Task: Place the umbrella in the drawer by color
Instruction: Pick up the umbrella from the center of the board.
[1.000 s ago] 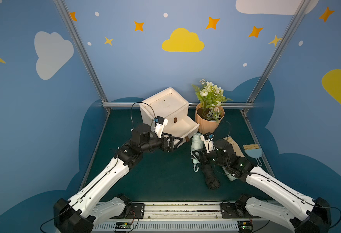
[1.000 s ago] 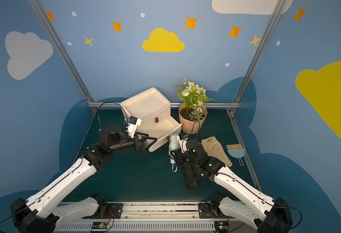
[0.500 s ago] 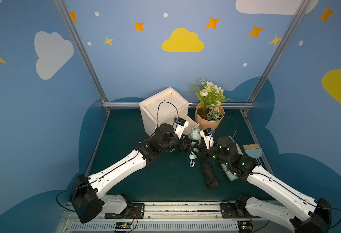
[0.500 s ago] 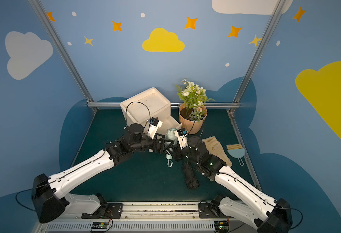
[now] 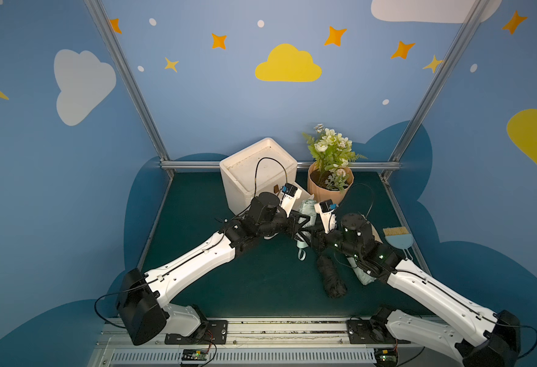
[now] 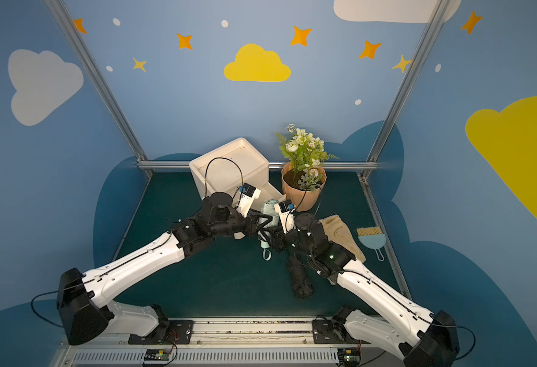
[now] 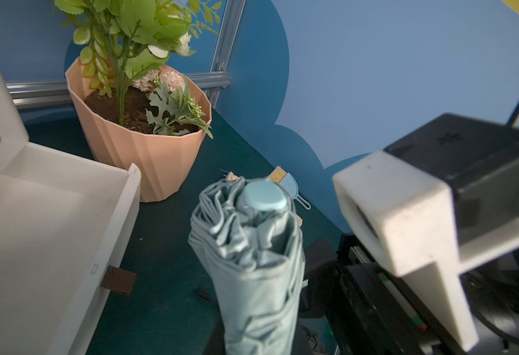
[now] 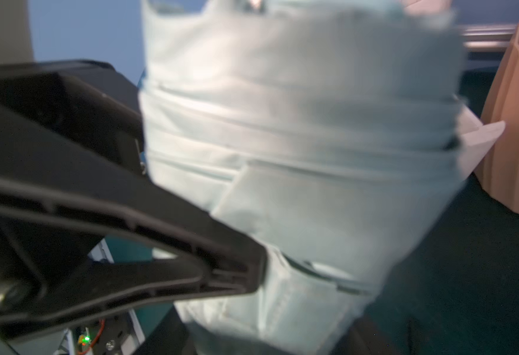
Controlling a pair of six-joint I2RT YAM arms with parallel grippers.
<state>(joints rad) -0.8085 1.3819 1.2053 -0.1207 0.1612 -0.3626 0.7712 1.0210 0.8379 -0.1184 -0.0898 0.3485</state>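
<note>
Two hands now crowd the pale teal umbrella (image 5: 307, 207), held upright over the counter (image 5: 261, 279): the left hand (image 5: 303, 220), swung over from the drawer (image 7: 111, 246), has clenched on it, whether the right hand (image 5: 310, 236) has let go I cannot tell, so a handover seems underway; the left wrist view shows that drawer open just beyond.

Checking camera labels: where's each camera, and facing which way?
Both top views: high at the front, looking down and back; both arms, white cabinet, plant pot.
Left wrist: on the left arm, facing mint umbrella, open drawer, pot; right arm's camera mount shows.
Right wrist: tight on the umbrella; black gripper finger shows.
Shared: umbrella, pot.
</note>
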